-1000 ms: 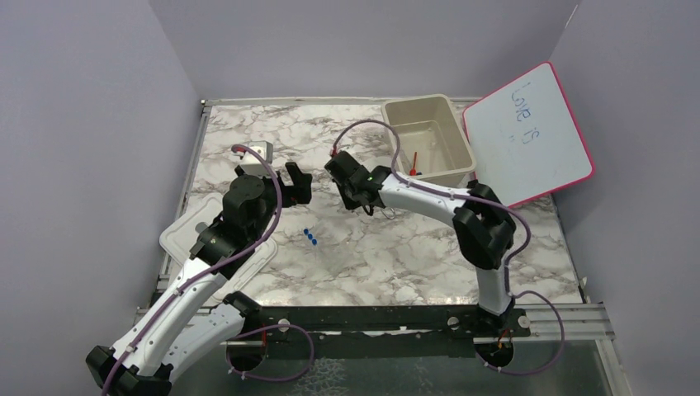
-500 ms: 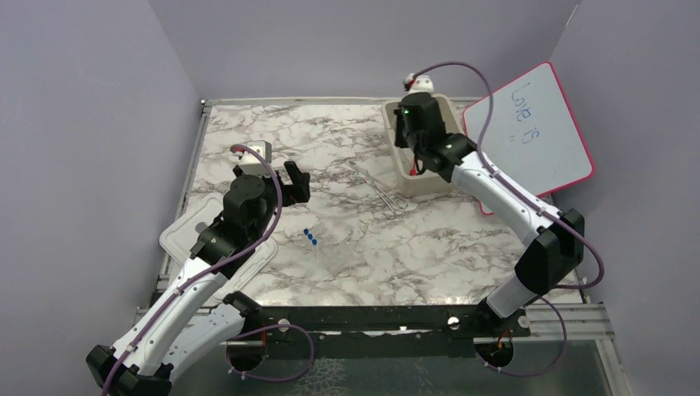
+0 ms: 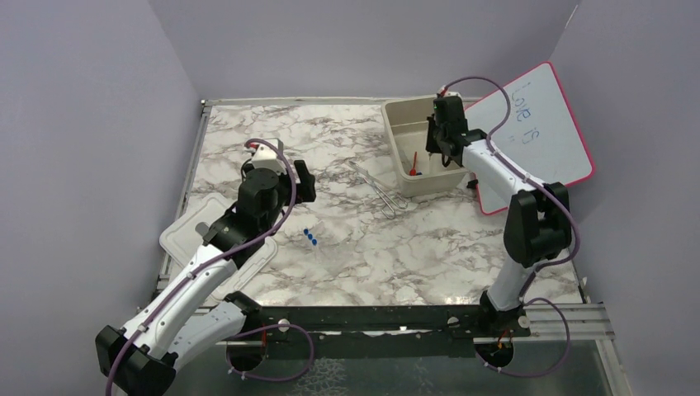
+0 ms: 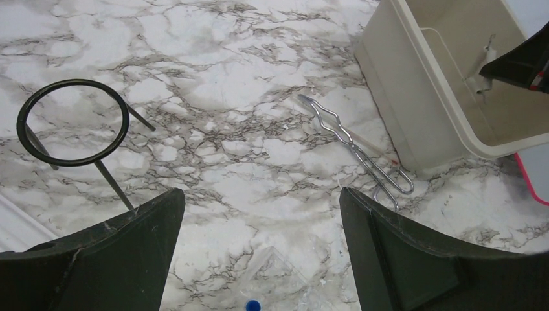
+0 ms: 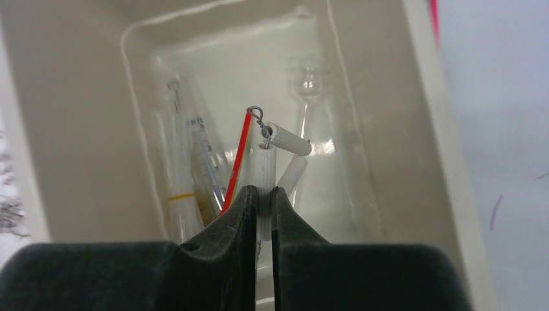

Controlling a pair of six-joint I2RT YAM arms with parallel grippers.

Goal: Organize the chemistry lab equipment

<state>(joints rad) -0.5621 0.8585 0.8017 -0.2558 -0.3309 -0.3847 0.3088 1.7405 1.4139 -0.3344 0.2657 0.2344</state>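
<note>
Left claw [image 3: 300, 183]: spread wide and holding nothing. It hovers over the bench [image 3: 396, 247] left of centre and points across toward the tub.
Right claw [image 5: 261, 192]: pressed together on a whitish cylinder. It reaches down into the tub from above its far right side.
Whitish cylinder [image 5: 263, 170]: pinched upright between the right claw's fingers, above the tub floor. A small wire loop [image 5: 257, 116] stands at its top end, and a second short whitish piece [image 5: 289, 138] hangs from that loop to the right. Whether this is the brush cannot be told.
Beige tub [image 3: 429, 185]: open, at the far right of the bench, with its right side next to the whiteboard.
Inside the tub: a red-tipped dropper [image 3: 413, 160] and a small blue piece [image 3: 420, 173] lie near the front wall. The right wrist view adds a clear graduated tube with a yellow band [image 5: 197, 152] on the left and a clear glass piece with a bulb [image 5: 309, 81] toward the far end.
Metal wire clamp [image 4: 360, 157]: flat on the bench, its looped end close to the tub's near left corner. Whether they touch cannot be told.
Black wire ring [image 4: 71, 164]: standing on the bench, its ring held up on three straight legs. It stands well apart from the clamp, on the left claw's left side.
Tubes with blue caps [image 3: 310, 237]: on the bench near the middle, close to the left claw. The caps sit in a short row and the clear bodies are hard to make out.
White lid [image 3: 186, 239]: at the left near edge, partly under the left arm.
Pink-framed whiteboard [image 3: 545, 140]: tilted at the far right, with handwriting on it.
</note>
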